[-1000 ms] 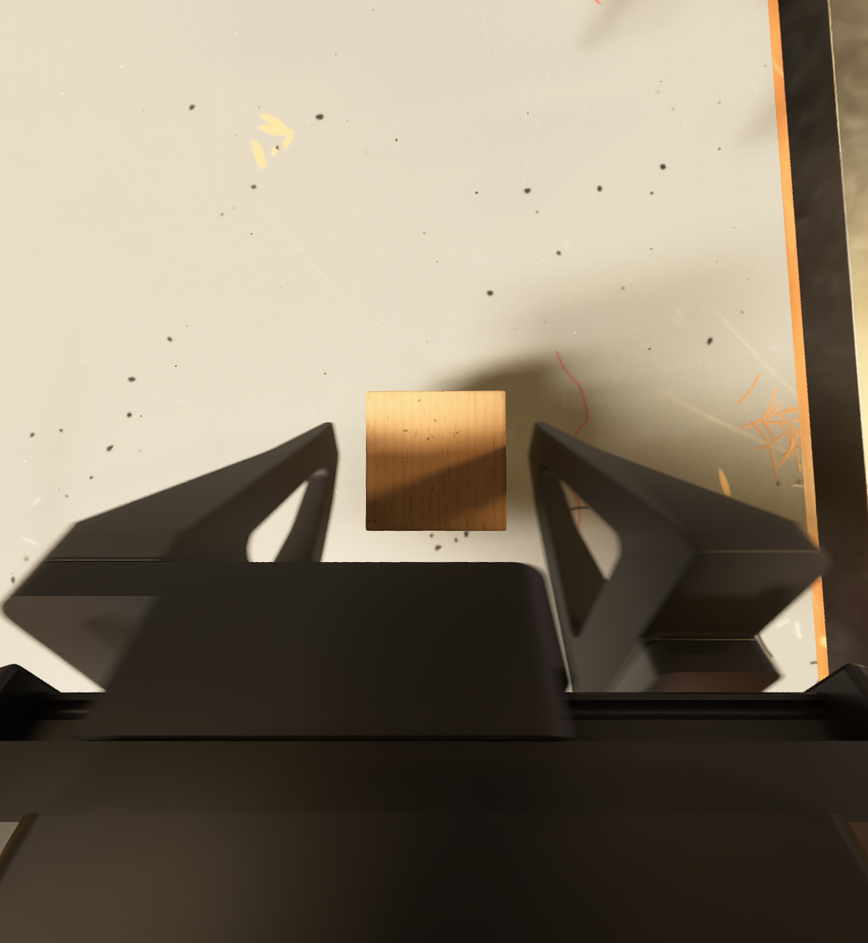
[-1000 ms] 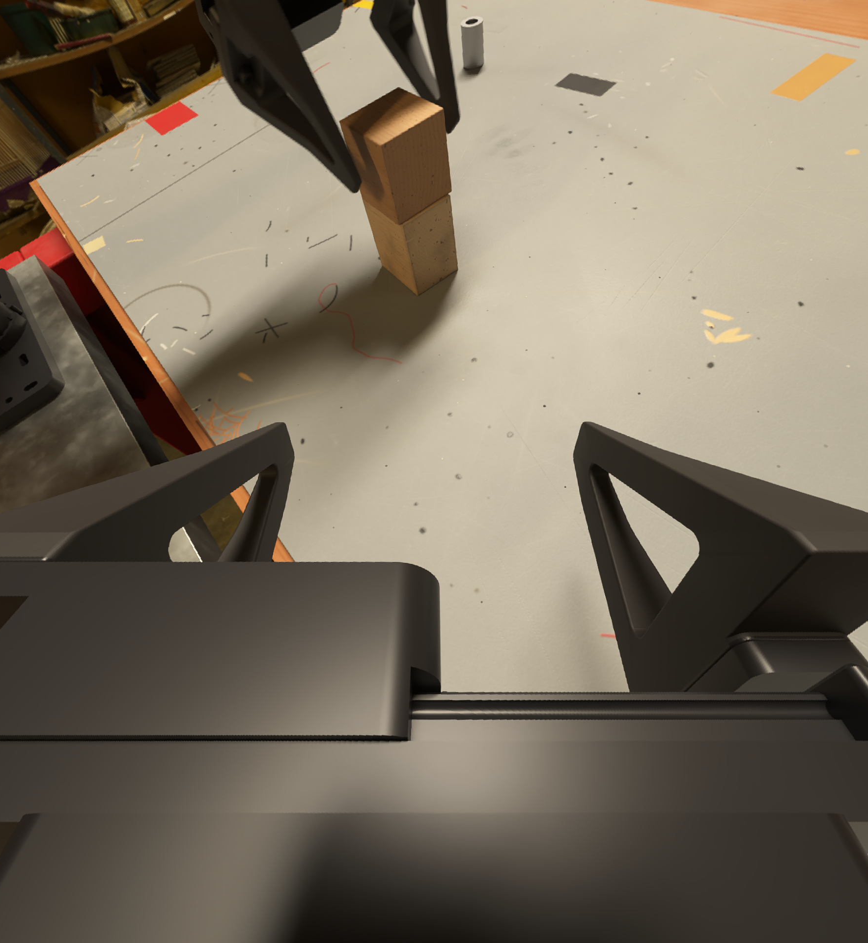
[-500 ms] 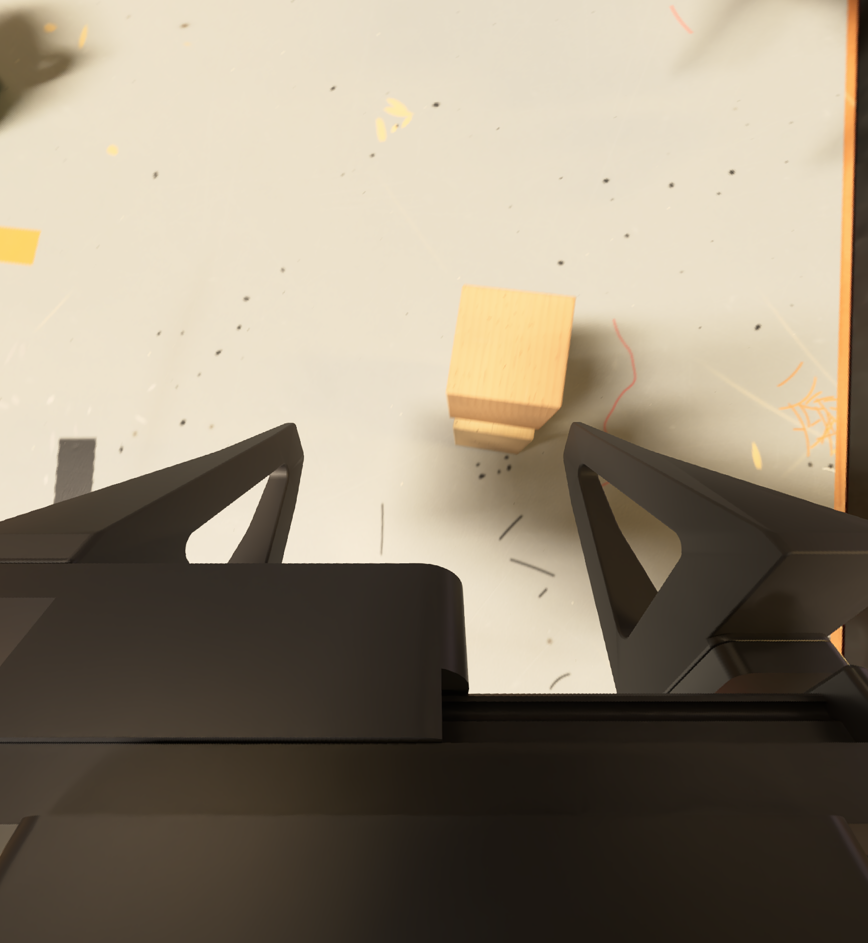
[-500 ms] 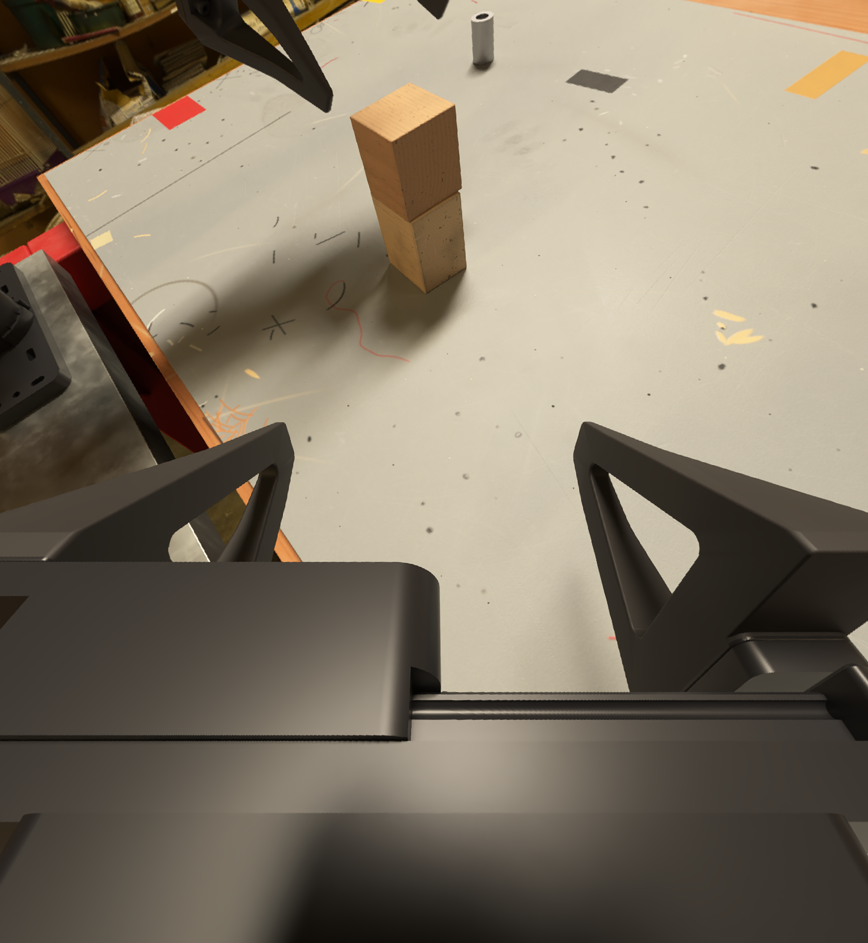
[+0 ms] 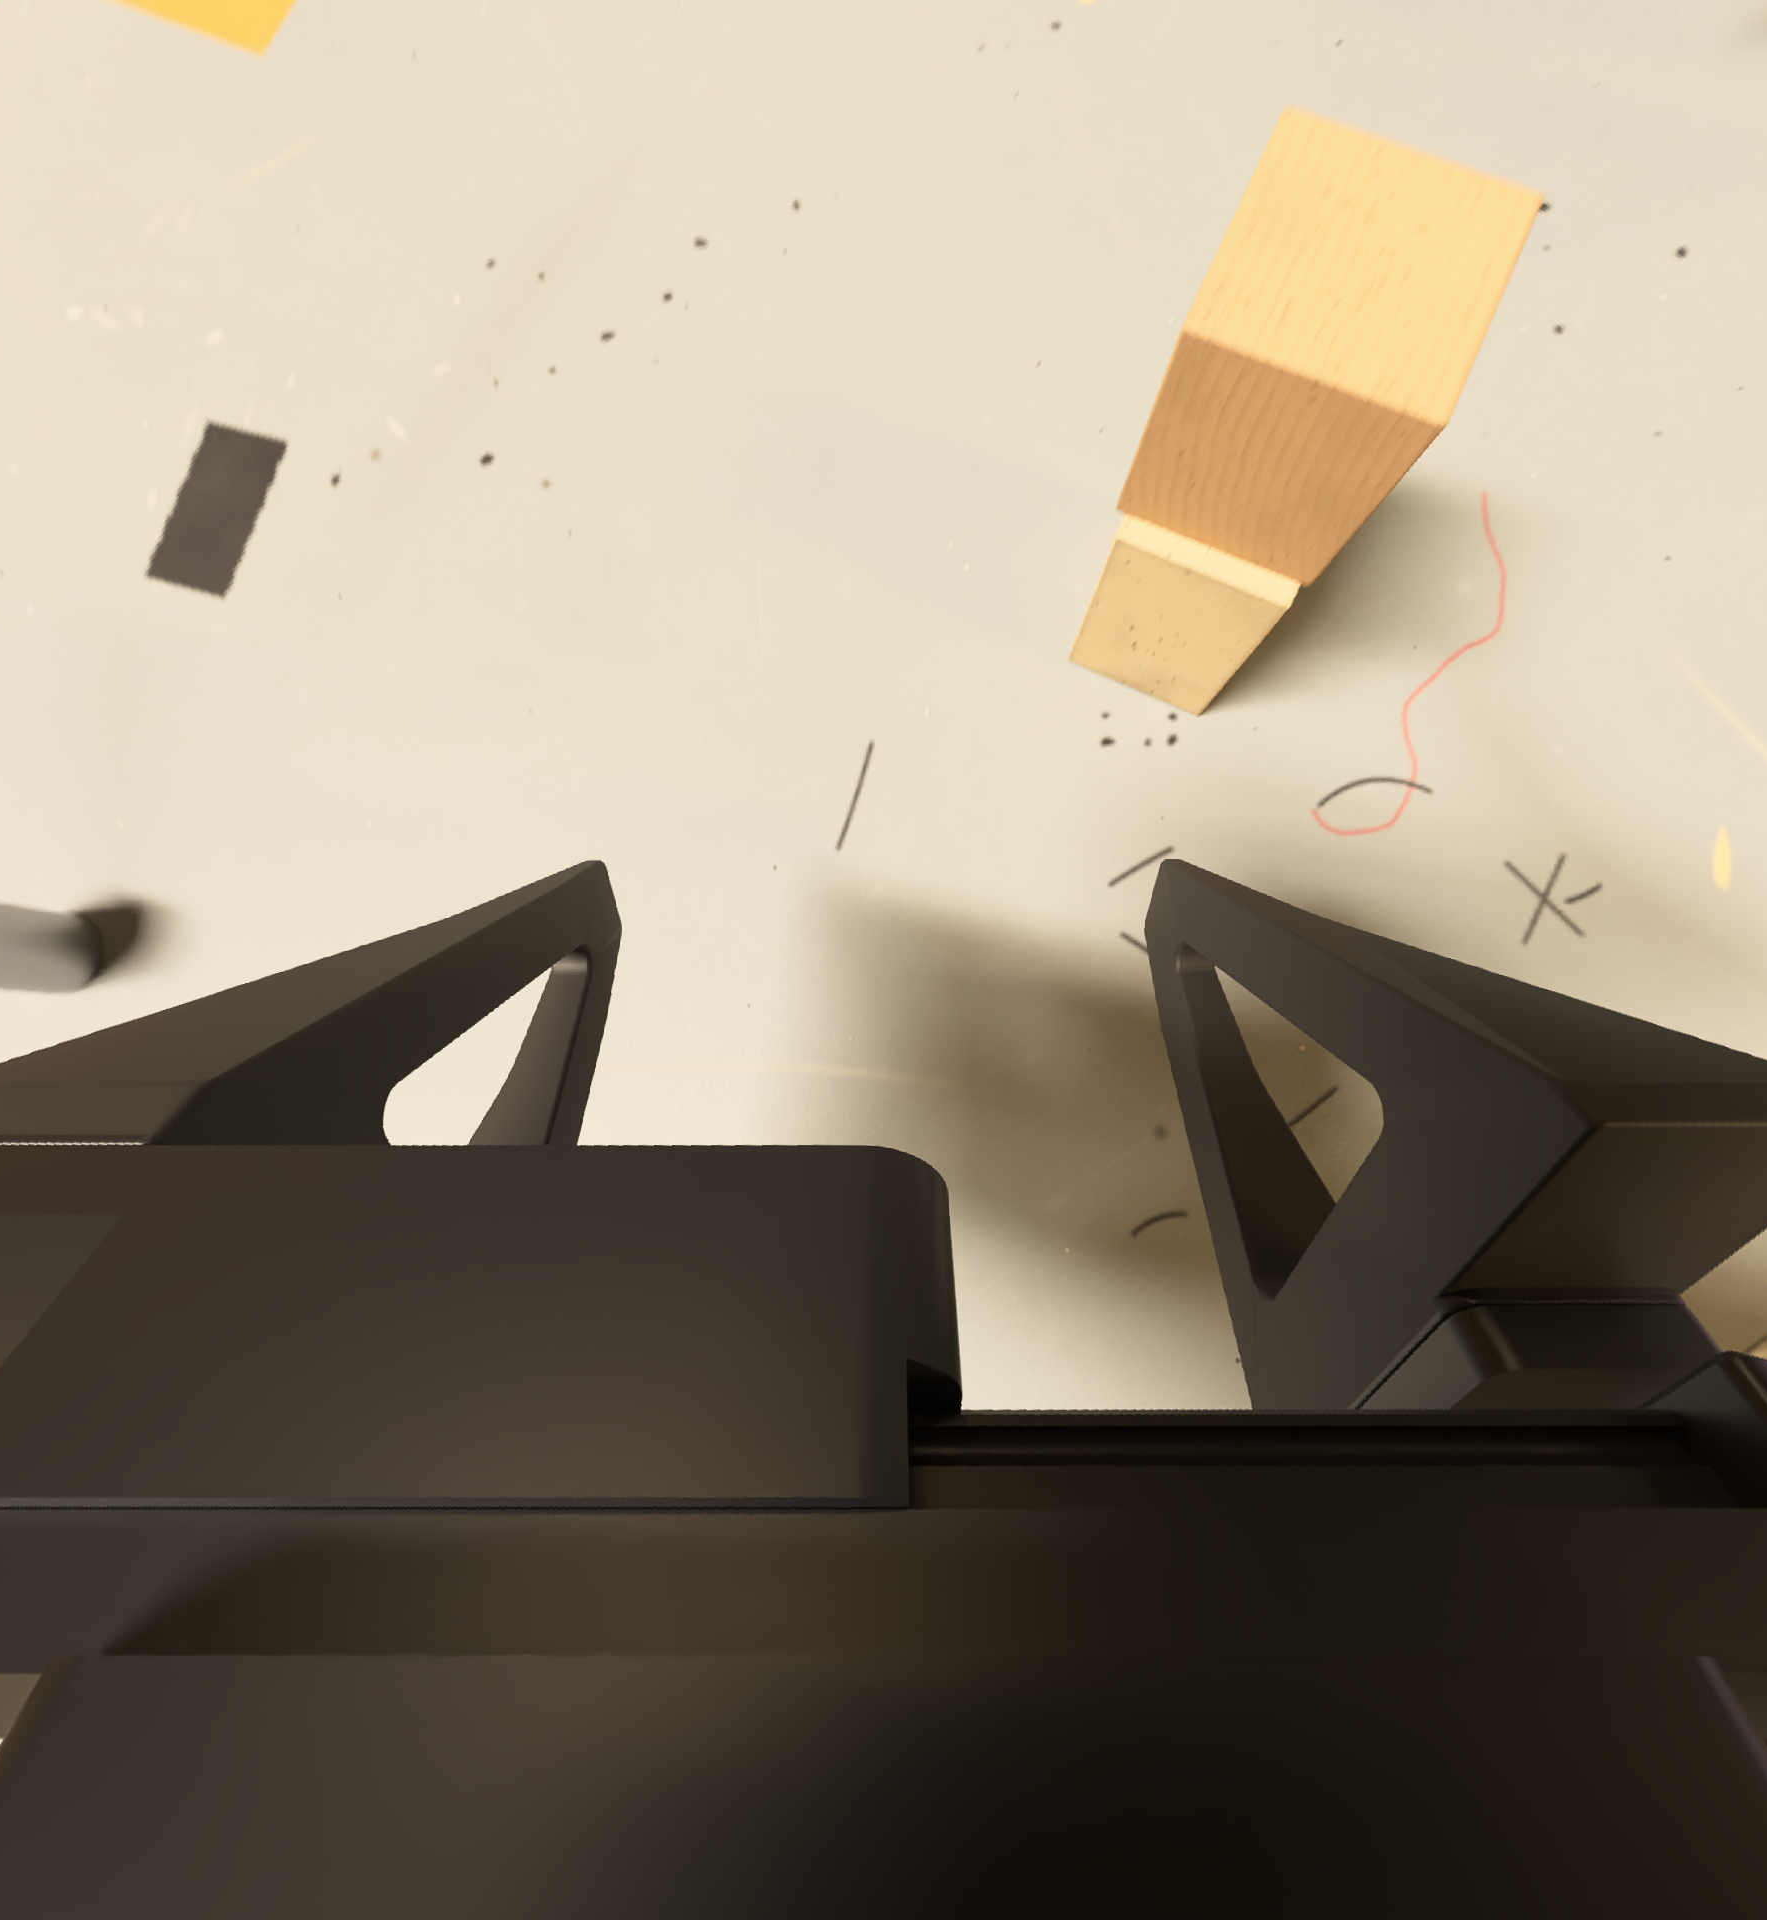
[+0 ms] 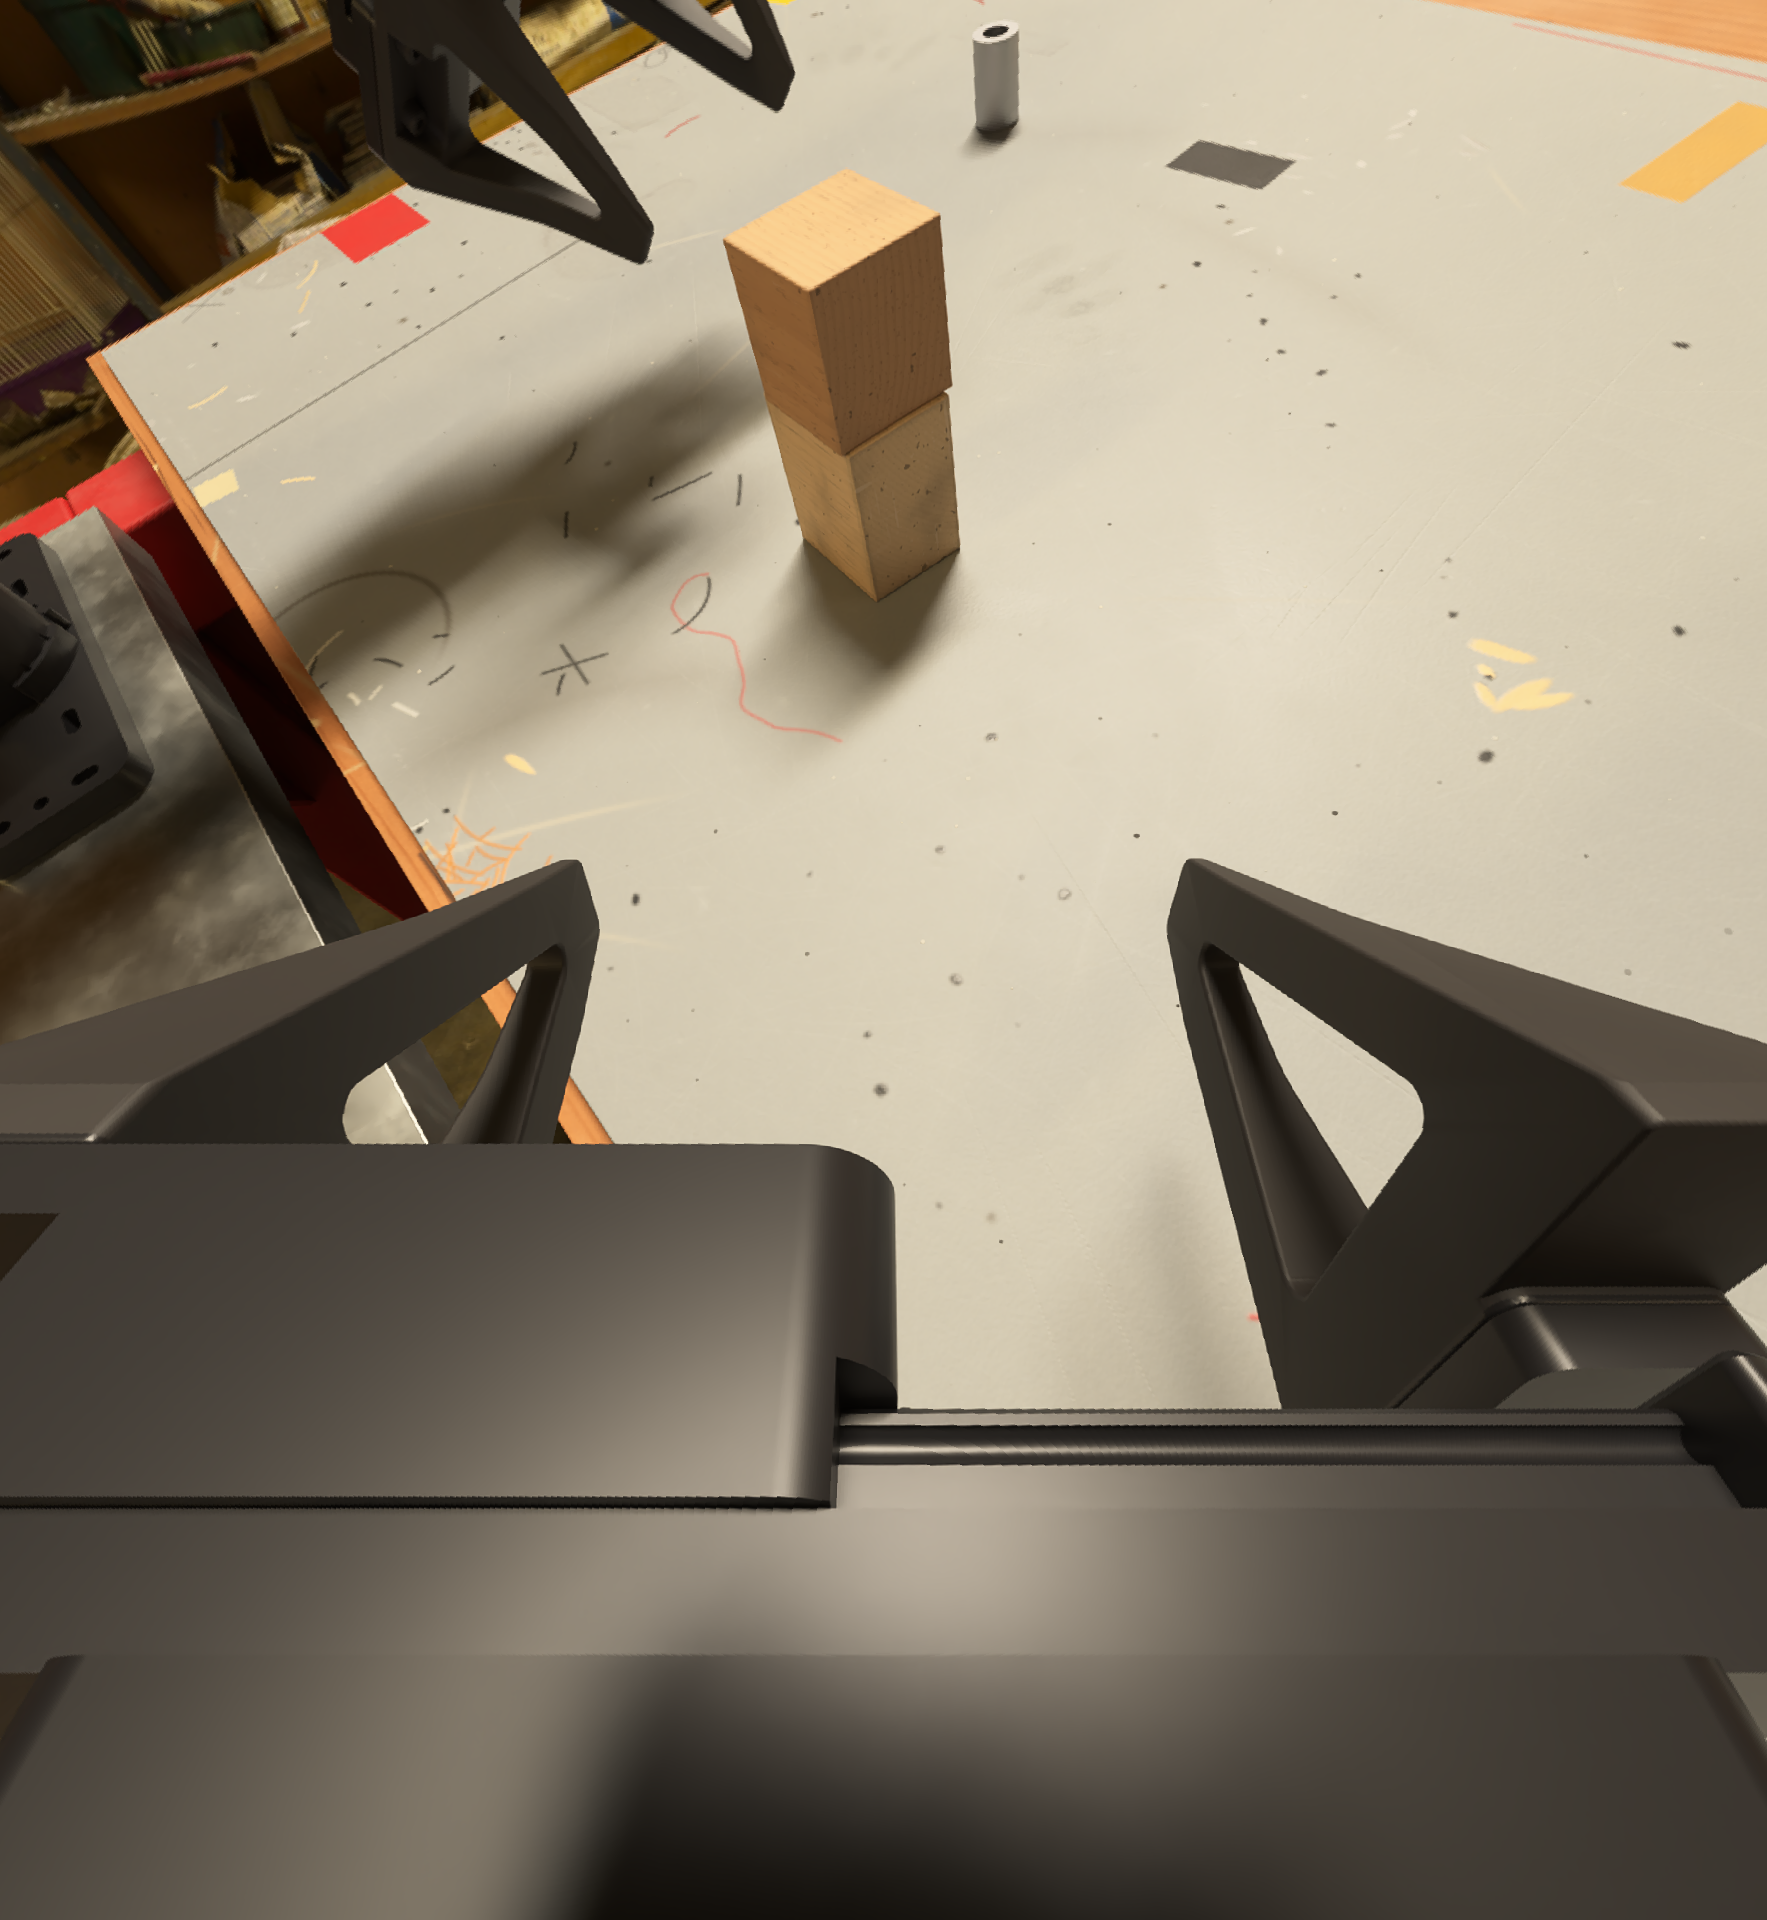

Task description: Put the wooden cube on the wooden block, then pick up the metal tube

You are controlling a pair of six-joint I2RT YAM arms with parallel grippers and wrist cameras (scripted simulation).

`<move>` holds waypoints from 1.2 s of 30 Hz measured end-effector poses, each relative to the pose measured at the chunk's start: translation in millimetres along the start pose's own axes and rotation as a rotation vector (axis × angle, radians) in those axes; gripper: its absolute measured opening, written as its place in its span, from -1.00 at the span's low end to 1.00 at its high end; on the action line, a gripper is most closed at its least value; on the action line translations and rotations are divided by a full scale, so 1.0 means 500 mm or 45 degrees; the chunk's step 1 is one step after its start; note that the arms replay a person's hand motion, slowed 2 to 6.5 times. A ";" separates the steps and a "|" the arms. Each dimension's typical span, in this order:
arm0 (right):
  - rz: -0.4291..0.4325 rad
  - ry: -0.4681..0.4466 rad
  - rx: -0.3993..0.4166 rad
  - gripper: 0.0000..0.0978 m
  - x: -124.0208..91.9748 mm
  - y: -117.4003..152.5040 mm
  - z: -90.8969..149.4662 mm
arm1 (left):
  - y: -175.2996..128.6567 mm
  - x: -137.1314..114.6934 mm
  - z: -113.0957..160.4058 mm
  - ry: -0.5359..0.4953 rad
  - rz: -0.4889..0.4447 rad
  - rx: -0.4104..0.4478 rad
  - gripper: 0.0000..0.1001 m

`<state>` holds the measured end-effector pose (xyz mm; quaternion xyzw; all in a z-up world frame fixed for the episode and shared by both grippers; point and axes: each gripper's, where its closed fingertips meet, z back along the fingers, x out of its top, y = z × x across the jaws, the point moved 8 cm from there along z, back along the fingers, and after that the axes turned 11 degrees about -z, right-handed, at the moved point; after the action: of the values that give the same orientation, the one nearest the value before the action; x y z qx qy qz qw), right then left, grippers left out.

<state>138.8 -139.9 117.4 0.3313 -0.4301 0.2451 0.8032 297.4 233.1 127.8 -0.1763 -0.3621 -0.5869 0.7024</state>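
- My left gripper (image 5: 879, 904) has its jaws spread wide apart. Nothing sits between them and they touch nothing.
- In the right wrist view, my left gripper (image 6: 640, 135) hangs above the table (image 6: 1274, 727), up and to the left of the wooden stack, clear of it.
- My right gripper (image 6: 884, 904) is likewise spread wide, empty, and held over bare table near the left edge.
- The wooden cube (image 6: 843, 307) rests on top of the wooden block (image 6: 879, 499). The two touch and stand upright as one column.
- In the left wrist view, the wooden cube (image 5: 1315, 353) sits slightly offset on the wooden block (image 5: 1180, 623), leaving a thin strip of the block's top exposed.
- The metal tube (image 6: 995, 75) stands upright on the table, far beyond the stack and well apart from it.
- In the left wrist view, the metal tube (image 5: 6, 940) appears at the left edge, well apart from my left fingers (image 5: 567, 956).
- No brand or label is legible. The table carries pencil strokes, a cross mark (image 6: 572, 665), a red squiggle (image 6: 744, 665), and flat patches: dark grey (image 6: 1230, 164), yellow (image 6: 1710, 151) and red (image 6: 375, 227).
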 end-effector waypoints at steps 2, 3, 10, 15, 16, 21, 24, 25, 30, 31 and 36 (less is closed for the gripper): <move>0.000 0.003 0.003 0.92 0.000 0.000 -0.002 | -0.005 -0.015 -0.003 0.014 0.025 0.015 0.73; 0.000 0.004 0.004 0.92 0.000 0.000 -0.002 | -0.007 -0.021 -0.005 0.023 0.034 0.021 0.72; 0.001 0.006 0.007 0.92 0.002 0.000 -0.006 | -0.014 -0.050 -0.020 0.096 0.069 0.036 0.56; 0.003 0.003 0.007 0.92 0.005 0.001 -0.006 | -0.016 -0.057 -0.028 0.135 0.073 0.042 0.38; 0.003 0.002 0.008 0.92 0.005 0.002 -0.006 | -0.016 -0.058 -0.029 0.140 0.074 0.042 0.34; 0.005 -0.002 0.010 0.92 0.006 0.003 -0.006 | -0.018 -0.062 -0.036 0.161 0.086 0.033 0.17; 0.005 -0.004 0.010 0.92 0.007 0.003 -0.005 | -0.019 -0.063 -0.039 0.177 0.093 0.032 0.06; 0.005 -0.004 0.011 0.92 0.007 0.003 -0.005 | -0.019 -0.064 -0.040 0.182 0.095 0.033 0.03; 0.005 -0.007 0.011 0.92 0.007 0.003 -0.004 | -0.020 -0.066 -0.044 0.201 0.105 0.031 -0.04; 0.005 -0.007 0.010 0.92 0.007 0.003 -0.004 | -0.020 -0.066 -0.045 0.204 0.106 0.030 -0.06; 0.003 -0.008 0.009 0.92 0.008 0.001 -0.004 | -0.020 -0.068 -0.049 0.218 0.110 0.025 -0.12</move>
<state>141.4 -137.4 120.1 0.3343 -0.4321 0.2463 0.8005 293.6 237.7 85.0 -0.1341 -0.2985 -0.5654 0.7571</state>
